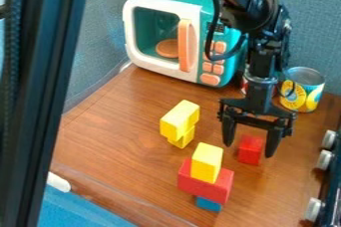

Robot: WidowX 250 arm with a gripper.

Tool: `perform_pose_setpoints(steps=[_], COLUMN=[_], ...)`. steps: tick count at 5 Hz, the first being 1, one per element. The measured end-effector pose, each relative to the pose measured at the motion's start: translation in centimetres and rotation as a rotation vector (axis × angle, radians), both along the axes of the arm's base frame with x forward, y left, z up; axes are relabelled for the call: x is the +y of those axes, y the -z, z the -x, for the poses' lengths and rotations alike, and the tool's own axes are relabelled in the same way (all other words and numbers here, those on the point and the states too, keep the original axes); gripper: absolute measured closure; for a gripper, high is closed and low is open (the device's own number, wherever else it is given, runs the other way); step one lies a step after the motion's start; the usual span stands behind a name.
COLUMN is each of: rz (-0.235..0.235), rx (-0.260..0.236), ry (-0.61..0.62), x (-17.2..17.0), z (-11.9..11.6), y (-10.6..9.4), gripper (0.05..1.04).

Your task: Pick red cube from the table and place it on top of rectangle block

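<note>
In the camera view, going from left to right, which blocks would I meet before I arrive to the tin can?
Upper yellow block → rectangular red block → red cube → tin can

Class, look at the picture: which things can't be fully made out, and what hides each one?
All in the camera view:
- Blue block: mostly hidden by the red rectangle block over it.
- Lower yellow block: partly covered by the upper yellow block.
- Reddish object: too hidden behind the arm to identify.
- Knobbed appliance: cut off by the right edge.
</note>
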State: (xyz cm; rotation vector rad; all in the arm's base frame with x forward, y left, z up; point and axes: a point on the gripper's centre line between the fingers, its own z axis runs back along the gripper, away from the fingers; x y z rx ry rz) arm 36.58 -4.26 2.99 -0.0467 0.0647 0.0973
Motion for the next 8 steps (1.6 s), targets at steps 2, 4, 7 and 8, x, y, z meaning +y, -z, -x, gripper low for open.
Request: perform_pose_setpoints(steps=[2, 4, 7, 8], rz=[-0.016, -0.038, 0.026, 0.049], rx=[0.046, 0.07, 0.026, 0.054], ry=[-0.029, 0.004, 0.073, -0.018], x=[0.3, -0.2, -0.5, 2.5], z=[-0.8, -0.3, 1.7, 2.3], y=[1.4, 1.2, -7.9, -9.0], gripper=[0.126, 0.478, 0.478, 0.478])
